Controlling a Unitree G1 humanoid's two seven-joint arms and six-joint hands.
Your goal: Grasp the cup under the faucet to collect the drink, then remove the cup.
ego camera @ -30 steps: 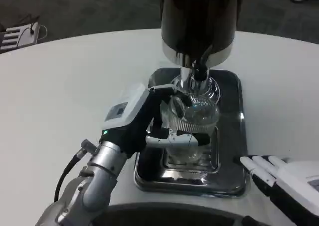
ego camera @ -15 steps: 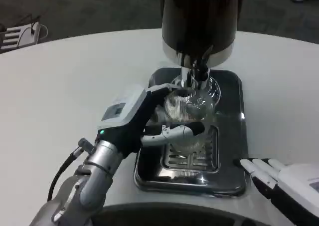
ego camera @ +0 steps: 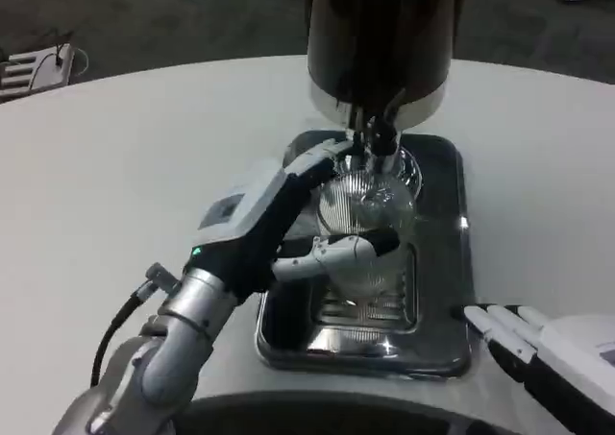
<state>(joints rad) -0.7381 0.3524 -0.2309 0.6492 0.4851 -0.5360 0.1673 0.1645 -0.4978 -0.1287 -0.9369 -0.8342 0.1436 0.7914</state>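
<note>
A clear ribbed glass cup (ego camera: 367, 226) stands on the metal drip tray (ego camera: 437, 344), its rim just beneath the faucet (ego camera: 377, 139) of the dark dispenser (ego camera: 384, 41). My left hand (ego camera: 279, 219) is open around the cup from the left, thumb across its front and fingers behind it. The cup looks upright on the grate. My right hand (ego camera: 548, 349) is held above the table at the lower right, fingers stretched out toward the tray and holding nothing.
The white round table (ego camera: 125, 166) spreads out to the left and behind. The dispenser's chrome base (ego camera: 408, 171) stands at the back of the tray. Some pale clutter (ego camera: 34, 65) sits beyond the table's far left edge.
My left hand has set the cup on the tray grate and opened its fingers. The right hand has barely moved.
</note>
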